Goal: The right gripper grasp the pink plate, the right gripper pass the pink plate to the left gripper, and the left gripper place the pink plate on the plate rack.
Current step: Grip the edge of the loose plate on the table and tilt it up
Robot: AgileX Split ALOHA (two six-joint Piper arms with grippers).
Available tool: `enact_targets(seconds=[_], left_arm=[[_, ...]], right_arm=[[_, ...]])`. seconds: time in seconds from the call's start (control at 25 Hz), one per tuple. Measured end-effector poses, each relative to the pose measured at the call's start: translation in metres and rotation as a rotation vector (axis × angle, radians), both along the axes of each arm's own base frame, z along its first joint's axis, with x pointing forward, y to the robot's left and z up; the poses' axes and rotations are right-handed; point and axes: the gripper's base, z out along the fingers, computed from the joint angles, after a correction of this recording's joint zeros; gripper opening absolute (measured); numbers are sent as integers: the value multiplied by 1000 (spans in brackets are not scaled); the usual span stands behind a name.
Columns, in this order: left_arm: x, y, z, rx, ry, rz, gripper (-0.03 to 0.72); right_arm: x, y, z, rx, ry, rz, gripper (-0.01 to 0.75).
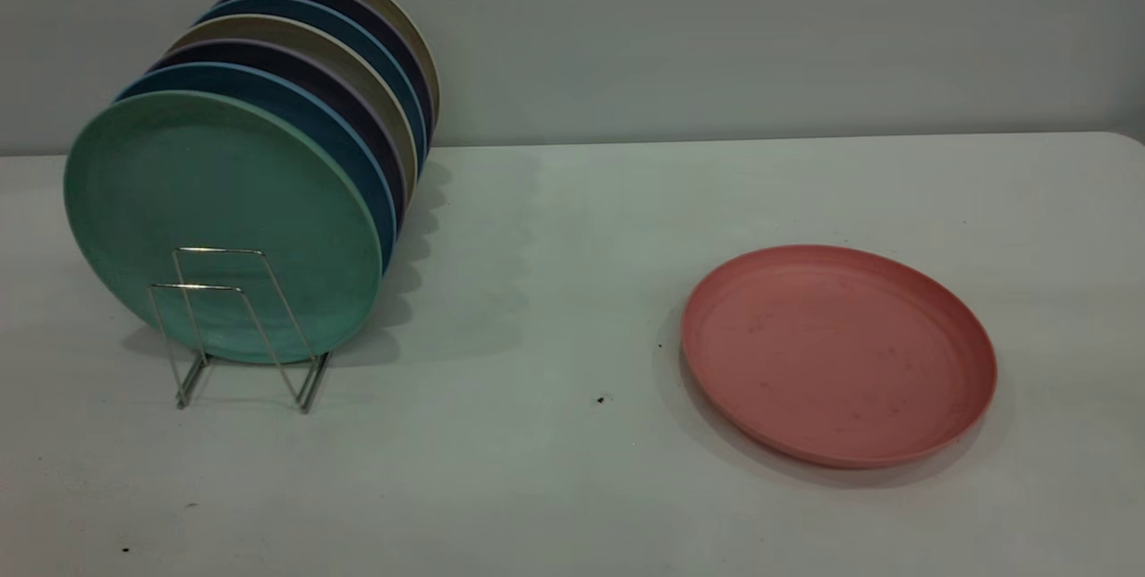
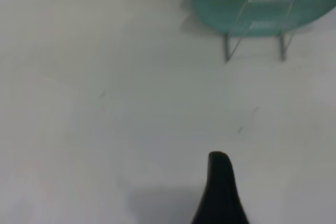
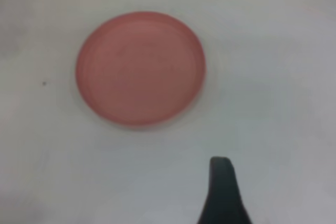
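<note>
The pink plate lies flat on the white table at the right; it also shows in the right wrist view. The plate rack stands at the left, and its front wire loops hold no plate. Behind them a mint-green plate and several darker plates stand upright. Neither gripper shows in the exterior view. The right gripper shows only as a black tip above the bare table, well short of the pink plate. The left gripper shows as a black tip over the table, some way from the rack.
The white table runs back to a grey wall. A wide bare stretch lies between the rack and the pink plate. A few small dark specks mark the tabletop.
</note>
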Motion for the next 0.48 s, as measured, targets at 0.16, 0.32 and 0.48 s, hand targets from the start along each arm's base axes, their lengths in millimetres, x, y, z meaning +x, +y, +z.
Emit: enact_targets(seconds=[0.16,0.32,0.48], left_arm=[[47,-9,-2,-75,30,-98,594],[83,-19,-13,-153,85,-201,589],[115,-32,-20,-240,86,-315,590]], right_arm=[[39,4,-3,7,60,17,568],[78,6,-25,18,135,1,569],[109,9,-51,49,211,-22,561]])
